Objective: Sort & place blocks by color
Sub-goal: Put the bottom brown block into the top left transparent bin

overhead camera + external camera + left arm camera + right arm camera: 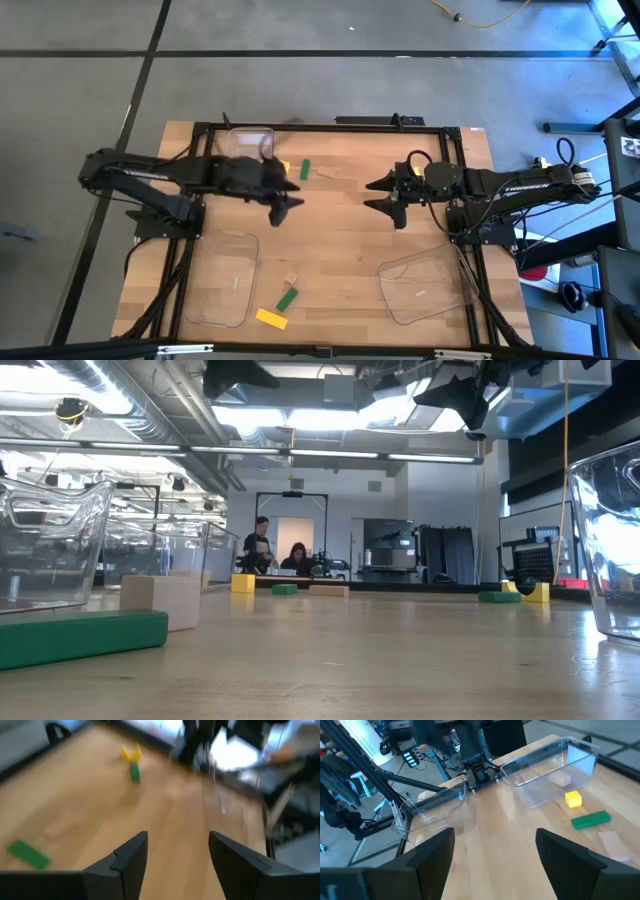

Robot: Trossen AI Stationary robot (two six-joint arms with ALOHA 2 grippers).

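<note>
A wooden table (340,235) seen from above holds three clear trays: one at the far edge (250,140), one near the left front (225,280), one near the right front (425,290). Nine blocks are visible. A yellow (283,167), a green (305,170) and a tan block (328,174) lie near the far tray. A tan (290,279), a green (288,298) and a yellow block (271,319) lie at the front, and a yellow and a green one by the right gripper. The left gripper (285,205) and right gripper (385,195) hover mid-table, both with fingers apart and empty. Only the right wrist view shows a tan block (560,779) inside the far tray.
</note>
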